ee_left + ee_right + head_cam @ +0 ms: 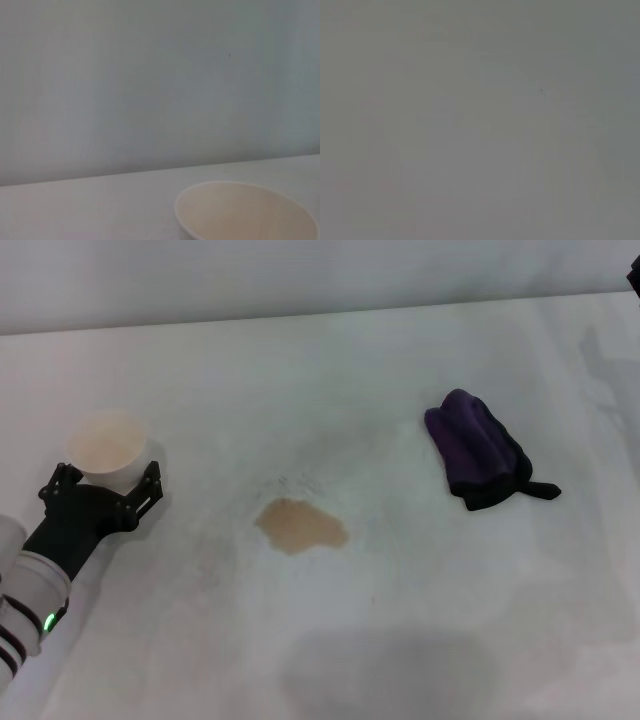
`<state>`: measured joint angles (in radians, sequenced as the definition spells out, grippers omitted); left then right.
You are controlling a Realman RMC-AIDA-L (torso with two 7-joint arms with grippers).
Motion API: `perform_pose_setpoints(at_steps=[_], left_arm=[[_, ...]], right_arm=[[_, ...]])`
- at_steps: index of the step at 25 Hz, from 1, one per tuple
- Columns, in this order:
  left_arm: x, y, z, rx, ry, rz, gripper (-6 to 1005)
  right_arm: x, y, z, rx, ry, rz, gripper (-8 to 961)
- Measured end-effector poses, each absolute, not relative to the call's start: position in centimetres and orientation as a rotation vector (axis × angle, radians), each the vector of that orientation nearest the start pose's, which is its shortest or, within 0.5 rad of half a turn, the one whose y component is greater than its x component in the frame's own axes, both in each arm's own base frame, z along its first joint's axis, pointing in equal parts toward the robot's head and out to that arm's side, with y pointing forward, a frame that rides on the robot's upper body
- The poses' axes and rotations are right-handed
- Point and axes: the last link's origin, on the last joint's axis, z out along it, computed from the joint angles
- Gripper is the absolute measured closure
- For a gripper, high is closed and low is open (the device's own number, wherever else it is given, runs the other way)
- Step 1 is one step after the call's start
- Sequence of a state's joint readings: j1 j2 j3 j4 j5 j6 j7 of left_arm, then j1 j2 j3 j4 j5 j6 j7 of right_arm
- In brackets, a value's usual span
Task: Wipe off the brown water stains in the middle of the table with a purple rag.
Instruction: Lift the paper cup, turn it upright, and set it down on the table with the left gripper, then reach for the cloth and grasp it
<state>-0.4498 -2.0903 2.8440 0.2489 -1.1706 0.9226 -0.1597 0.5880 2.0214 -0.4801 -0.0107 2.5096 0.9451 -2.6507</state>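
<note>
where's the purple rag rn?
Head view: the purple rag lies bunched on the table on the robot's right, right of and slightly behind the brown water stains, untouched by either gripper.

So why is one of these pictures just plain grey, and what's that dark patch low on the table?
Right wrist view: featureless grey, nothing recognisable. Head view: even light, with a soft grey shadow on the table below the brown stain. Left wrist view: only the cup rim, slightly soft.
</note>
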Motion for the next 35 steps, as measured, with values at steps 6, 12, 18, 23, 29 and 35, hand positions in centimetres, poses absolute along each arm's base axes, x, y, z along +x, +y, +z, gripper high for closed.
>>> perform_pose_setpoints(at_steps=[6, 12, 18, 23, 29, 35], left_arm=[[-32.4, 30.3, -9.3, -1.928, -0.736, -0.535, 123], [-32.7, 29.8, -9.4, -1.922, -0.754, -0.534, 116], [-33.1, 29.2, -9.5, -1.914, -0.770, -0.528, 117], [-33.7, 28.2, -9.3, -1.895, -0.783, -0.531, 117], [-33.8, 26.5, -8.6, -1.842, -0.766, -0.607, 116], [-33.9, 24.6, -8.4, -1.800, -0.778, -0.664, 117]], right_arm=[[37.2, 37.5, 5.0, -1.240, 0.916, 0.766, 127], [37.2, 37.5, 5.0, -1.240, 0.916, 0.767, 127], [37.2, 37.5, 4.9, -1.239, 0.919, 0.766, 126], [37.4, 37.2, 4.9, -1.236, 0.922, 0.762, 127], [37.5, 37.1, 4.8, -1.246, 0.920, 0.759, 127], [37.3, 37.1, 4.5, -1.270, 0.951, 0.799, 127]])
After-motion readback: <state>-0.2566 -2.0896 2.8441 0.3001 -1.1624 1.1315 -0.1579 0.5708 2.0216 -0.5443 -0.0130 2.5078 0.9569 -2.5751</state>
